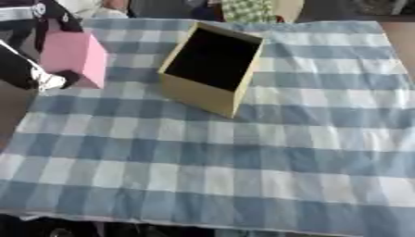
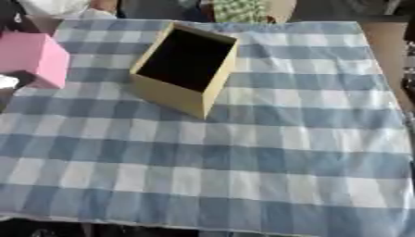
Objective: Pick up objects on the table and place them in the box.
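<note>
A pink block (image 1: 77,53) is at the far left, over the left edge of the blue checked cloth (image 1: 203,162). My left hand (image 1: 39,76) comes in from the left and is shut on it, with black fingers over its top and the thumb at its lower corner. I cannot tell whether the block touches the cloth. A tan open box (image 1: 198,96) with a dark inside stands just right of the block, tilted askew, its opening facing up. My right hand just shows at the right edge of the right eye view.
The checked cloth covers most of the table; bare brown table (image 1: 401,41) shows at the far right. A green-and-white checked thing (image 1: 247,9) lies beyond the far edge behind the box.
</note>
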